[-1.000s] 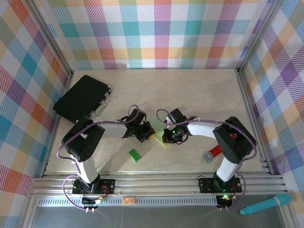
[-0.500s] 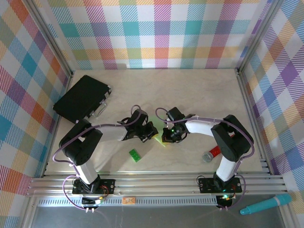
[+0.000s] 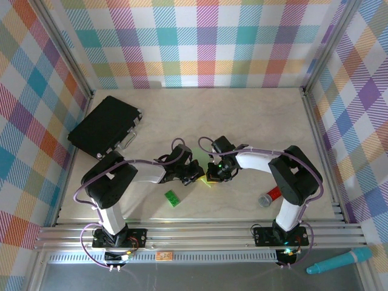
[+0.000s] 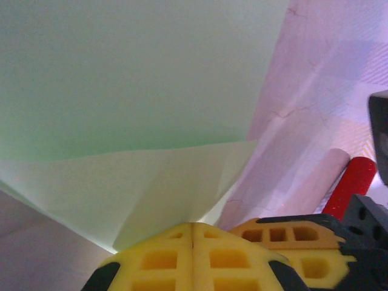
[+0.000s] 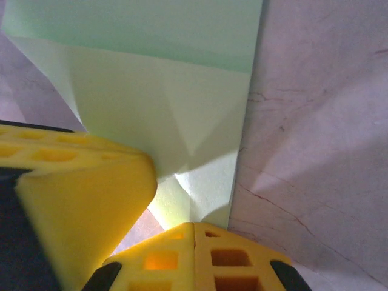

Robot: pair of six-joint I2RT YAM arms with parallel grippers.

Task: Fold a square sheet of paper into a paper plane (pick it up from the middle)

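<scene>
sheet of paper (image 3: 209, 178): pale green, on the table (image 3: 242, 121) just past the green brick (image 3: 173, 198) and a bit right of it — you'll find it wedged between the two gripper tips.
fold state: partly folded. In the left wrist view (image 4: 121, 91) a flap lies over the flat layer with creases running in toward the fingertips; the right wrist view (image 5: 151, 79) gives you the same flap with a diagonal crease.
left gripper (image 3: 195, 174): beyond the brick, nearer to it than the right one. Pads pressed together (image 4: 193, 225), closed, tip at the paper's edge — you can't tell if an edge is pinched.
right gripper (image 3: 213, 173): beyond the brick and further right. Also closed, pads meeting (image 5: 194, 225), tip touching the paper's near edge; grip on it unclear.
black case (image 3: 104, 125): well beyond and left of the brick, by the left wall.
red cylinder (image 3: 270, 197): level with the brick, well off to its right, grey cap on one end.
teal pen-like thing (image 3: 339, 259): nearer you than the brick, far right, outside the rail.
</scene>
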